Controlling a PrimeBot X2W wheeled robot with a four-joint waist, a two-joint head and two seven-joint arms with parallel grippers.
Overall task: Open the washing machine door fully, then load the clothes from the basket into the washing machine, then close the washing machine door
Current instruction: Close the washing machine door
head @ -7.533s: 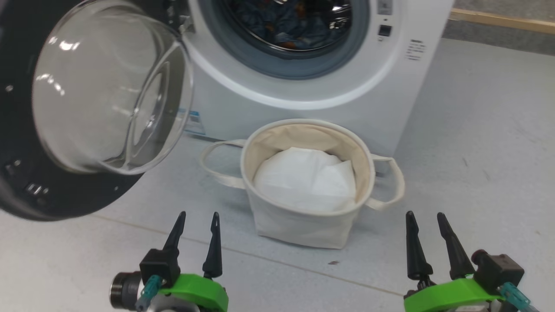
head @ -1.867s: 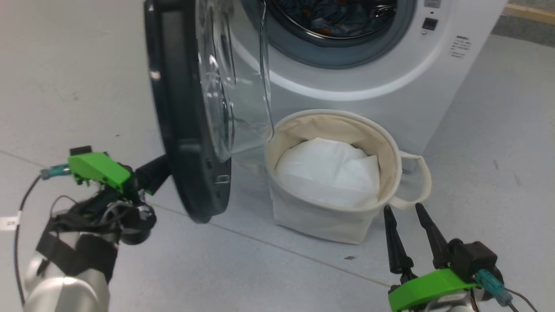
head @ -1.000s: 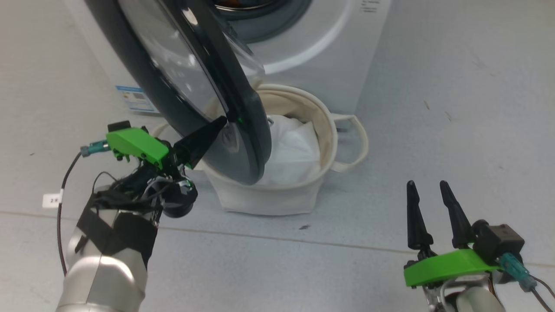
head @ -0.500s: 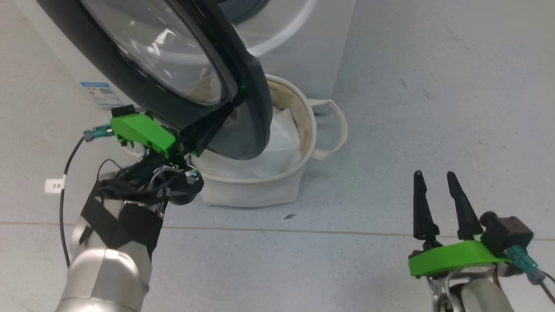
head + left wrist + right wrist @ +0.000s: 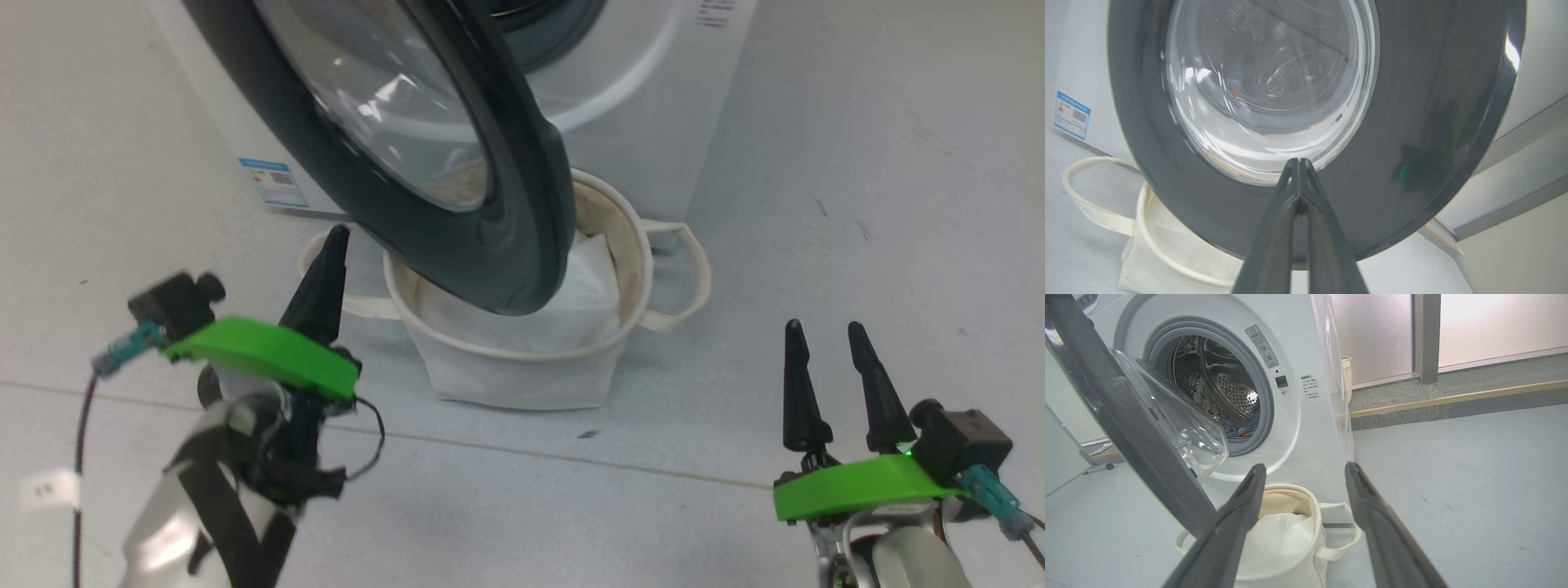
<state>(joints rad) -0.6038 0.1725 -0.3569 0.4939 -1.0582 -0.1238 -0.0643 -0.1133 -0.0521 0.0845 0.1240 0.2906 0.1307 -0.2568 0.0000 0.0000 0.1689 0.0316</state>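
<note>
The washing machine door (image 5: 522, 204) stands half open. Its round outer face is turned toward the left gripper (image 5: 333, 245), just past the tips. That gripper is pinched closed with nothing in it, and I cannot tell if it touches the door. The right gripper (image 5: 824, 331) is open and empty. The basket (image 5: 522, 380) sits ahead of it, under the door's low edge. Clothes (image 5: 1239, 428) lie inside the washing machine (image 5: 653, 98). Its blue label (image 5: 273, 181) is too small to read.
</note>
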